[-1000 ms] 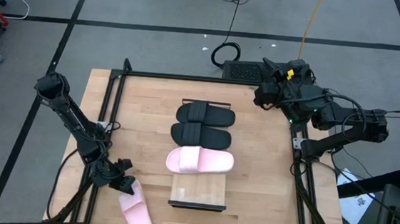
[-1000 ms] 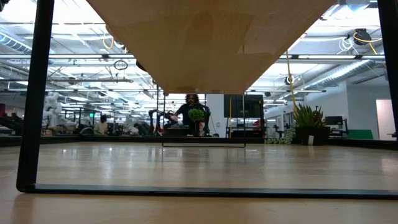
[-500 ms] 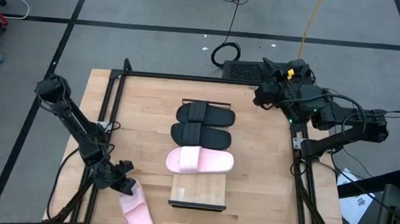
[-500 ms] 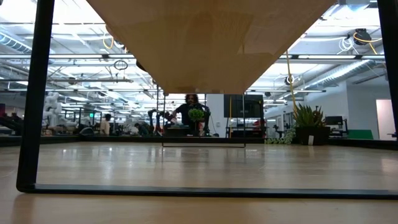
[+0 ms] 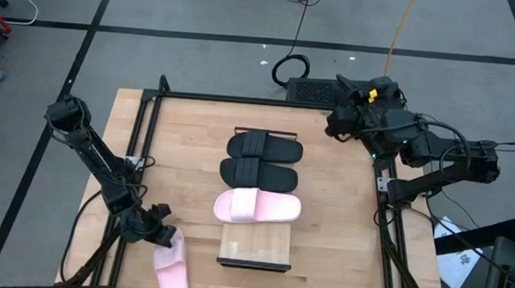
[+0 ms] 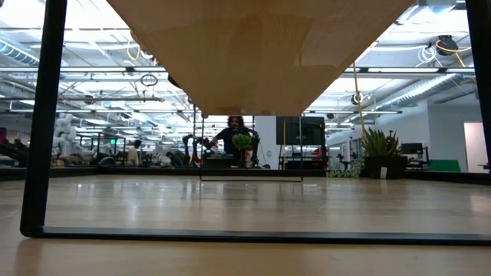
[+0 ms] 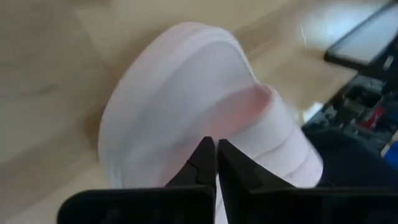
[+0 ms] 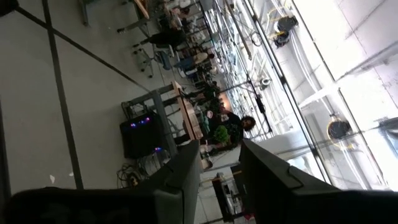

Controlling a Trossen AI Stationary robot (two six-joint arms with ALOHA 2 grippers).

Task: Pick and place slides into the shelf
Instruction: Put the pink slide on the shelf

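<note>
Loose slide: a pale pink open-toe slide sandal (image 5: 172,268) lies at the near left corner of the wooden tabletop (image 5: 183,147), apart from the shelf, reaching to the table's front edge.
Left gripper: the left gripper (image 5: 158,236) is at the upper end of that loose pink slide; in the left wrist view its two dark fingers (image 7: 202,163) are pressed together with only a hairline between them, tips on the sandal's pale strap (image 7: 186,106). Whether they pinch any of the strap I cannot tell.
Shelf: the long narrow light-wood board with black metal end frames (image 5: 255,245) sits mid-table, its near end bare.
Slides on the shelf: two matte black slide sandals (image 5: 264,147) (image 5: 259,174) lie side by side at the far end, and a second pale pink slide sandal (image 5: 256,206) lies just beside them, nearer the front.
Right gripper: the right gripper (image 5: 340,125) hangs off the table's far right corner; in its wrist view the fingers (image 8: 180,177) stand partly apart, holding nothing.
Low view: the shelf's underside (image 6: 253,46), its black end frames, the tabletop and the room beyond show.
</note>
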